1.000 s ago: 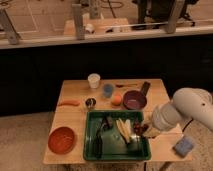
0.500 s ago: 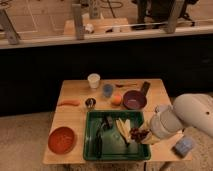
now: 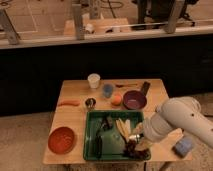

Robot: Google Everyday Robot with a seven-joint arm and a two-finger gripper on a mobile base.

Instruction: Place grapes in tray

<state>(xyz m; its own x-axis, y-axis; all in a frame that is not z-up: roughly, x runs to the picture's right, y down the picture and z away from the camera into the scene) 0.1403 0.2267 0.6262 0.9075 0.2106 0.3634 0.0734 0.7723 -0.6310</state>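
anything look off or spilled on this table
Nothing stands out. The pincer is low over the right end of the green tray, with the grapes at that corner. The orange-red bowl, purple bowl and white cup sit upright; no spill shows.

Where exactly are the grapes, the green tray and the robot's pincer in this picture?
grapes [image 3: 134, 148]: camera view, on the dark berries at the tray's front right.
tray [image 3: 88, 136]: camera view, on its left rim.
pincer [image 3: 137, 141]: camera view, at its tip, right above the grapes.
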